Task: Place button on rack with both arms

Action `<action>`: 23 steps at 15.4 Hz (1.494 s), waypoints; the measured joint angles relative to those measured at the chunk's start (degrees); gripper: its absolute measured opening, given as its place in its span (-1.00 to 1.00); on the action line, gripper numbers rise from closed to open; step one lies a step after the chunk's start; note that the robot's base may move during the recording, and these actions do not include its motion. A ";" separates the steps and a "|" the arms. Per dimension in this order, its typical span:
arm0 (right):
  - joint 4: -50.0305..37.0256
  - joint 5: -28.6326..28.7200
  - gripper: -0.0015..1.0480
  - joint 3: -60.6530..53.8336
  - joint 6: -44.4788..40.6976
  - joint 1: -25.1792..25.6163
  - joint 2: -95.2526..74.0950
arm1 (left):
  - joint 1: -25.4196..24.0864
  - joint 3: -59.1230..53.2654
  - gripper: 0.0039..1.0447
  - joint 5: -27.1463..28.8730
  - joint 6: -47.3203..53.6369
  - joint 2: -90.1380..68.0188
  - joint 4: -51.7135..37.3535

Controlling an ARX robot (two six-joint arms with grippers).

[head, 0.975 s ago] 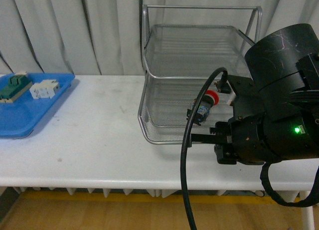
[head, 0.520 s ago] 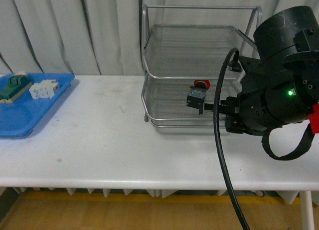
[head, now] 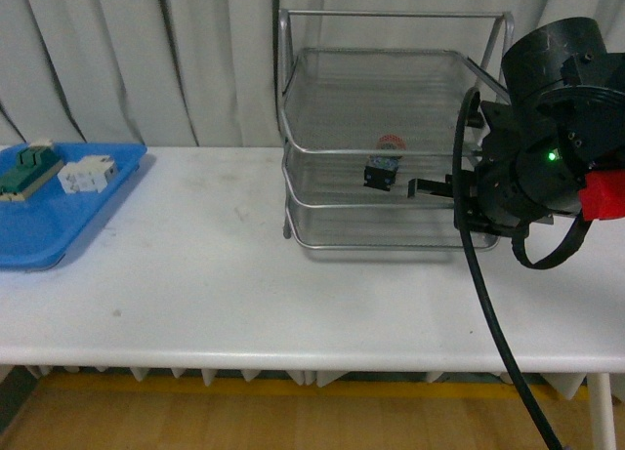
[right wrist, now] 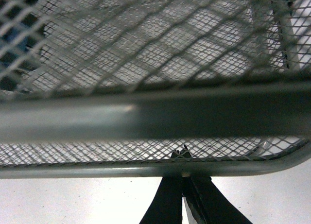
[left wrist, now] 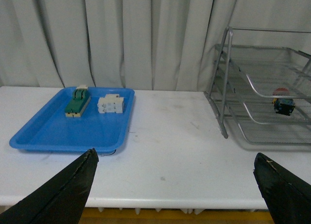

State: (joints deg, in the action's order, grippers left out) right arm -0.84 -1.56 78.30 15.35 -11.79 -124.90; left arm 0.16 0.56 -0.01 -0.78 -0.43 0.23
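While the button (head: 382, 170) is lying in the middle tier of the rack (head: 391, 56), its red cap is showing through the mesh just above its black-and-blue body. The rack is standing on the white table (head: 195, 274), toward the back, in front of the curtain (head: 127, 60). In the left wrist view the button (left wrist: 283, 105) is sitting on that same tier of the rack (left wrist: 228, 83), close to the picture's right edge.

The right gripper (head: 427, 186) is reaching in from the right at the level of the middle tier, apart from the button, its thin fingers pressed together and holding nothing. The right wrist view is showing the two fingertips (right wrist: 183, 153) meeting just below the rack's front rim (right wrist: 146, 114).

The left gripper (left wrist: 175, 185) is standing wide apart and holding nothing, short of the near edge of the table.

At the far left, a blue tray (head: 59, 225) is carrying a green block (head: 27, 167) and a white block (head: 86, 174).
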 joint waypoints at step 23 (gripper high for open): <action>-25.44 1.57 -0.96 -72.00 -14.93 11.80 91.08 | -0.09 0.00 0.88 0.00 0.02 0.00 -0.02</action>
State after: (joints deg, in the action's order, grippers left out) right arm -26.28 0.01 6.31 0.43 0.01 -33.82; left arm 0.08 0.56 -0.01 -0.75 -0.43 0.21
